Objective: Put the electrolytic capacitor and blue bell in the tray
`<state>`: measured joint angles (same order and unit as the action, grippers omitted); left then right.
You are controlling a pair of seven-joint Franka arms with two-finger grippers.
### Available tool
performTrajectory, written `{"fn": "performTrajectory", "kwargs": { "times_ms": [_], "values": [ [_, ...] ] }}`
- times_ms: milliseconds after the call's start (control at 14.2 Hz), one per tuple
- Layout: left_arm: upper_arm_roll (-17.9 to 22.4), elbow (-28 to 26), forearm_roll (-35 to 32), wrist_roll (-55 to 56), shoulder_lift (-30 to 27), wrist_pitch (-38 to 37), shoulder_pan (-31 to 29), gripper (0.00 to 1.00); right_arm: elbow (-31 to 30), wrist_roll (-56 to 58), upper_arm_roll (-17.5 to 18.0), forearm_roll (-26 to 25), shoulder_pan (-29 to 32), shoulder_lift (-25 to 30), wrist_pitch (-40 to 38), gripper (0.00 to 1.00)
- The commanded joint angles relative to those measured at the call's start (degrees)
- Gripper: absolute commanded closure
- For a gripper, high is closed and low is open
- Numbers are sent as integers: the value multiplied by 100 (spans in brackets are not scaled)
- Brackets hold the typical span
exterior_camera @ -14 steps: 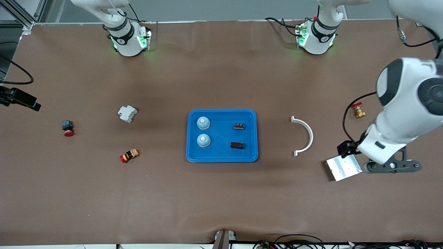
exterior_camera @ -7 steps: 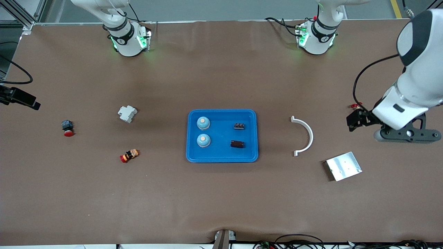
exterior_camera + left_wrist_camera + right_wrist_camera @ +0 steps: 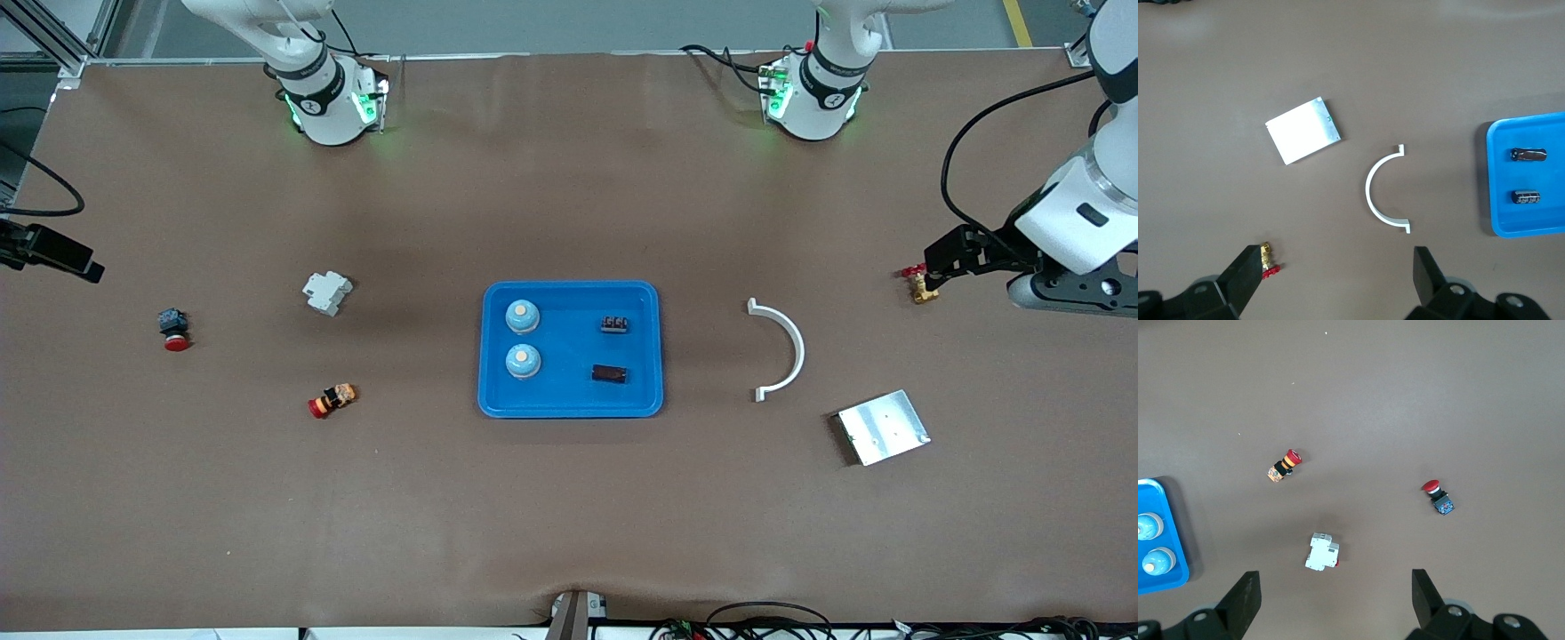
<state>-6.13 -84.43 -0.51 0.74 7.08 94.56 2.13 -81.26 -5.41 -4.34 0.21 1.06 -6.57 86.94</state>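
Looks done: tray (image 3: 571, 404) filled

Two bells (image 3: 523, 315) and, I think, capacitors (image 3: 609, 374) inside; my left gripper (image 3: 1338, 277) and right gripper (image 3: 1336, 595) gape empty.

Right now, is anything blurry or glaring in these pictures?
Front view: evenly lit, green glow at both arm bases, faint shadow beside the tray. Left wrist view: metal plate washed out white. Right wrist view: sharp, soft shadows only.
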Motion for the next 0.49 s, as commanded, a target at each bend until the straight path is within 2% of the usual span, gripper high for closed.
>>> {"fn": "performTrajectory", "kwargs": {
  "times_ms": [0,421],
  "values": [
    [42,-100,51,-91,-49,36,68,0,84,22,56,93,88,-2,-81,0],
    [-55,-100,33,-30,-145,80,24,0,75,302,74,84,88,7,-81,0]
  ]
}}
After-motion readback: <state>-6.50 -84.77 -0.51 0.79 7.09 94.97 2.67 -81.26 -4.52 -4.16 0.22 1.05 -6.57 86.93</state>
